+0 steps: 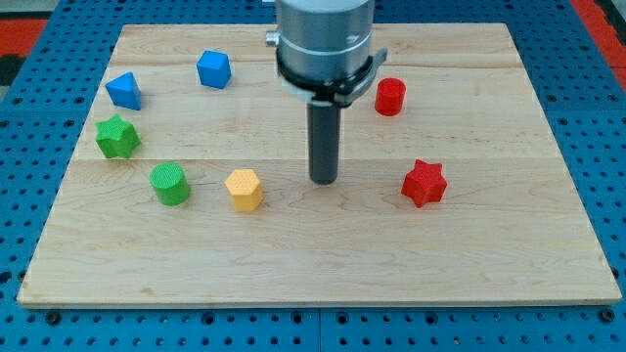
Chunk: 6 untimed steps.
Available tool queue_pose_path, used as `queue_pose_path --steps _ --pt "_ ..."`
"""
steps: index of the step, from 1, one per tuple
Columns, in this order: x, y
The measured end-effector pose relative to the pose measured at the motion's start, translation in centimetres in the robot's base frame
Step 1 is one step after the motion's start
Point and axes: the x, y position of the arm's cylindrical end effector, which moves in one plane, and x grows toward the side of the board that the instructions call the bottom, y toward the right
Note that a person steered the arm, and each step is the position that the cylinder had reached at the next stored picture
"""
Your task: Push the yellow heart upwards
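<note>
The only yellow block (244, 190) in view looks like a hexagon, not a heart. It lies on the wooden board (313, 274), left of centre in the lower half. My tip (324, 182) rests on the board about a block's width to the right of the yellow block, at nearly the same height in the view, and does not touch it. The arm's grey body (324, 39) hides part of the board's top middle.
A green cylinder (169, 183) sits left of the yellow block and a green star (117, 137) is further up-left. Two blue blocks (124, 90) (213, 69) are at top left. A red cylinder (390, 97) and a red star (424, 183) are on the right.
</note>
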Motion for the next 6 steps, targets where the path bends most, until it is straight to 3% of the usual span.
queue_pose_path --steps 1,6 --pt "-4.0 4.5" --pt "-17.4 -2.2"
